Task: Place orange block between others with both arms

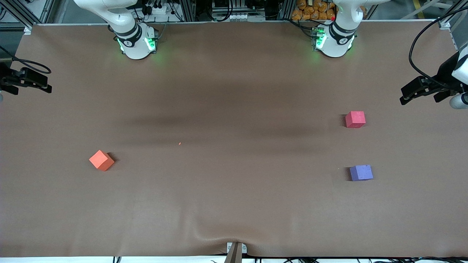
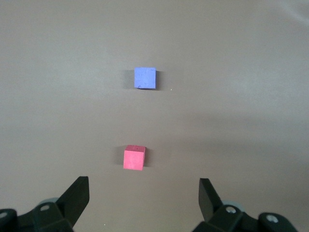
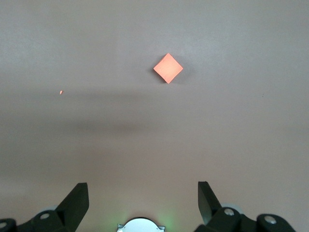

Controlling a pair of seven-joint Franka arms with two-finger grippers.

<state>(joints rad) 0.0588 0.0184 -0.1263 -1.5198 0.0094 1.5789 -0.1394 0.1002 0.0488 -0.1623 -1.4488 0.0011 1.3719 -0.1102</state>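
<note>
Three cubes lie on the table (image 1: 234, 91): the orange block (image 1: 101, 160) well apart from the pinkish-red cube (image 1: 355, 119), the purple-blue cube (image 1: 361, 172) nearer the camera than the pinkish-red cube. Both arms wait, left gripper (image 2: 144, 198) and right gripper (image 3: 143, 198) spread wide, empty, high over the table's ends.

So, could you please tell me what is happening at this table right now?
Nothing is being handled yet. The orange block sits alone toward the right arm's end of the table. The pinkish-red cube and the purple-blue cube lie toward the left arm's end with a gap between them, the purple-blue one nearer the front camera. The left tool and the right tool hang open and empty at the table's ends, both arms waiting.
</note>
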